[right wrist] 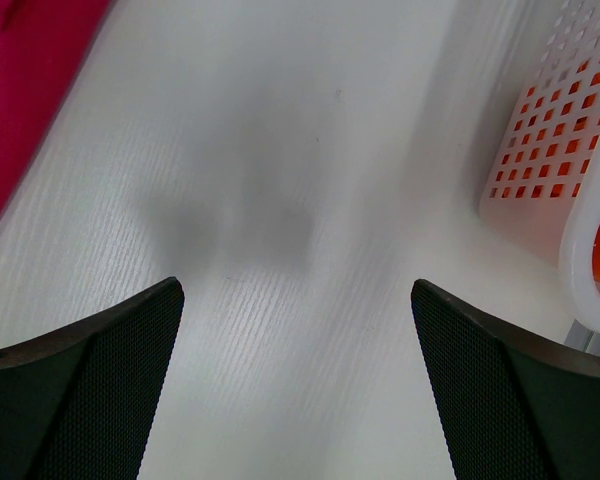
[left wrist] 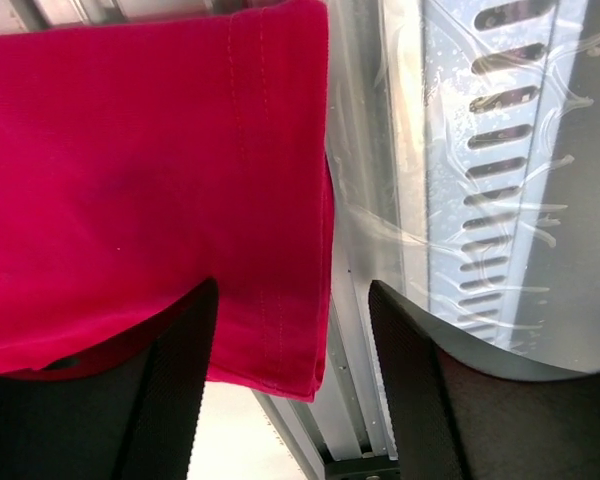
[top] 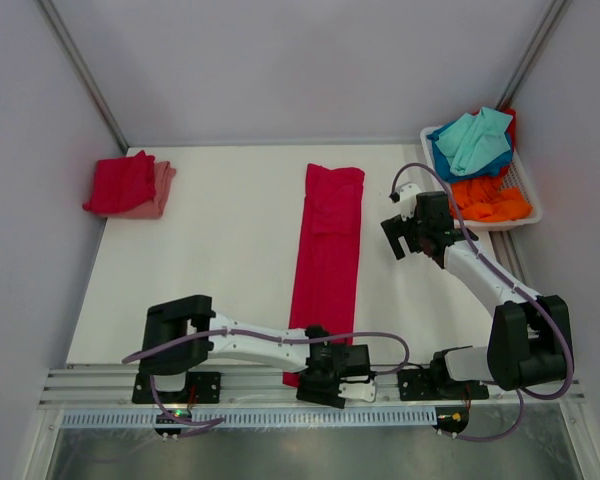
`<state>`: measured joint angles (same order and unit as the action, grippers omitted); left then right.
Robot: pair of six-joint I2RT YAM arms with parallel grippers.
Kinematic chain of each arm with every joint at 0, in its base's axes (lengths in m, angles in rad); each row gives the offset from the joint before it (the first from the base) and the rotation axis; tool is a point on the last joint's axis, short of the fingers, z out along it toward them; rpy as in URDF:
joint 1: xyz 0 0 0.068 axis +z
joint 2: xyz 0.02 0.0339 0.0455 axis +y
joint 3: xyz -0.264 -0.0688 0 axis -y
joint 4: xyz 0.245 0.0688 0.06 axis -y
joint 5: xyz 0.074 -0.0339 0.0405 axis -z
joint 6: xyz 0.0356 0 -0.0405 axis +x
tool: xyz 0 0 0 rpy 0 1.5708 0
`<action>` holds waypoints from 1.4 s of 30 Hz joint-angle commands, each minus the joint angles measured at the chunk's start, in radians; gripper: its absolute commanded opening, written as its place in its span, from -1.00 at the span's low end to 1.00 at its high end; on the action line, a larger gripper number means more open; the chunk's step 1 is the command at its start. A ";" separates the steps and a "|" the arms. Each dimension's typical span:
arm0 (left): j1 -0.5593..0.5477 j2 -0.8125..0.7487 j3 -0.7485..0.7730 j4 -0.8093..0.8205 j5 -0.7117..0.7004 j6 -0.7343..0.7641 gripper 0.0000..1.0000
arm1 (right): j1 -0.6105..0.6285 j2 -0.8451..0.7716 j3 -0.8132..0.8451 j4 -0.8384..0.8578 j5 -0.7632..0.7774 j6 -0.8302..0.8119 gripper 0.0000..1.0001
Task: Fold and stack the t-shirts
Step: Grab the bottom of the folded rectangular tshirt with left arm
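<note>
On the table [top: 220,260] a long shirt [top: 327,260] lies centre; folded stack [top: 128,185] far left; basket [top: 521,180] far right, holding perhaps three shirts [top: 477,145].

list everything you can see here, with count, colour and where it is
long shirt: 1, magenta, folded into a strip down the middle of the table
red shirt: 1, red, folded, far left, on top of the pink shirt
pink shirt: 1, pink, folded, under the red shirt
basket: 1, white, far right
loose shirts: teal, blue, orange, some red, piled in the basket; count unclear
table: 1, white
left end effector: 1, black, open, at the strip's near end
right end effector: 1, black, open, over bare table between strip and basket
</note>
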<state>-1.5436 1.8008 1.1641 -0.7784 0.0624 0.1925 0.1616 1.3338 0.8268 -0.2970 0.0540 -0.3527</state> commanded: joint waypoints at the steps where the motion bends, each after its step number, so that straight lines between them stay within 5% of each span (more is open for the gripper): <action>1: -0.007 0.009 0.020 -0.007 0.040 0.002 0.22 | -0.004 -0.027 0.021 0.027 -0.002 0.009 0.99; 6: -0.007 0.035 0.029 -0.021 0.069 0.002 -0.16 | -0.008 -0.030 0.021 0.024 -0.006 0.009 0.98; 12: -0.006 0.061 0.057 -0.041 0.083 0.005 -1.00 | -0.011 -0.033 0.021 0.022 -0.016 0.009 0.99; 23: 0.031 -0.014 0.141 -0.104 0.024 0.045 -1.00 | -0.014 -0.025 0.024 0.018 -0.031 0.012 0.99; 42: 0.349 -0.028 0.402 -0.182 0.047 0.200 -1.00 | -0.016 -0.024 0.025 0.015 -0.040 0.015 0.99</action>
<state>-1.2354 1.7992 1.5074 -0.9447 0.0933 0.3363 0.1501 1.3338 0.8268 -0.3000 0.0273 -0.3492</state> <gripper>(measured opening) 0.014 0.993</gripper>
